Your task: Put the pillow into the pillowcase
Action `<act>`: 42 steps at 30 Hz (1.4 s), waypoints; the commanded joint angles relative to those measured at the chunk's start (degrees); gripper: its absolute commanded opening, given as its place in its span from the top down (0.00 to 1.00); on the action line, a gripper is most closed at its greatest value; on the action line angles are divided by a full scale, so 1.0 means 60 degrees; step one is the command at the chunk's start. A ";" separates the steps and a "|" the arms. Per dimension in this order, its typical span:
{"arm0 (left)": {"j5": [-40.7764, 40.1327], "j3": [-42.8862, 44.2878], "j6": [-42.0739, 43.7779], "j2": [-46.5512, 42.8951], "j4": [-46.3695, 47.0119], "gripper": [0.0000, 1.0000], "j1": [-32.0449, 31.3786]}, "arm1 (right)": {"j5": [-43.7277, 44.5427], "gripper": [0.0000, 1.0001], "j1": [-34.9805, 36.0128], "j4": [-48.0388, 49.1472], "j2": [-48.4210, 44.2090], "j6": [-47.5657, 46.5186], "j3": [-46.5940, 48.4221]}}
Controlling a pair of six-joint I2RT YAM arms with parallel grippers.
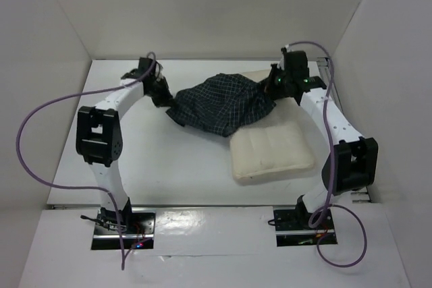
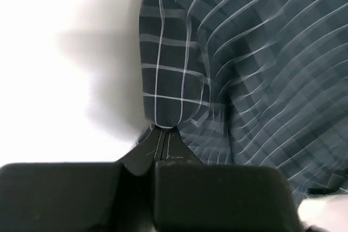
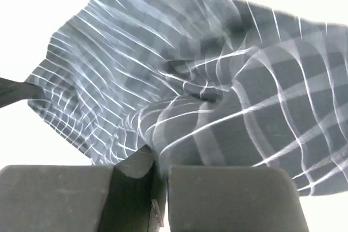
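Note:
The dark checked pillowcase (image 1: 219,104) hangs stretched between my two grippers above the back of the table. My left gripper (image 1: 162,92) is shut on its left corner; in the left wrist view the pillowcase fabric (image 2: 228,69) runs out of the closed left gripper (image 2: 162,130). My right gripper (image 1: 278,85) is shut on its right edge; in the right wrist view the pillowcase cloth (image 3: 206,85) fans out from the right gripper (image 3: 155,158). The cream pillow (image 1: 271,150) lies flat on the table below and right, its far end under the pillowcase.
White walls enclose the table (image 1: 169,160) on the left, back and right. The far tip of the left gripper shows at the left edge of the right wrist view (image 3: 13,91). Purple cables loop from both arms.

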 commanded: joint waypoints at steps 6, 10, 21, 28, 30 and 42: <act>0.0147 0.4489 -0.0012 -0.1802 -0.0782 1.00 0.2308 | -0.1761 1.00 0.0766 0.1166 0.0017 -0.0168 0.3634; -0.1353 0.4960 0.0120 -0.2564 -0.1819 1.00 0.3058 | -0.1675 1.00 0.1807 0.1980 -0.0348 0.0502 0.2616; -0.4247 0.1812 0.0500 -0.2743 -0.2862 0.19 0.3659 | -0.0873 0.33 0.5427 0.1420 0.0779 0.1679 -0.0699; -0.3355 0.1811 0.1116 -0.2742 -0.2863 0.13 0.3455 | 0.3210 0.02 0.4492 -0.0472 -0.1226 0.1311 -0.1079; -0.3150 0.1811 0.1234 -0.2829 -0.2863 0.14 0.3033 | 0.3903 0.01 0.3966 -0.1289 -0.1345 0.1209 -0.1197; -0.2637 0.1284 0.2024 -0.1336 -0.2907 0.24 -0.0192 | 0.3803 0.39 0.4097 -0.0474 0.0514 0.1780 -0.3303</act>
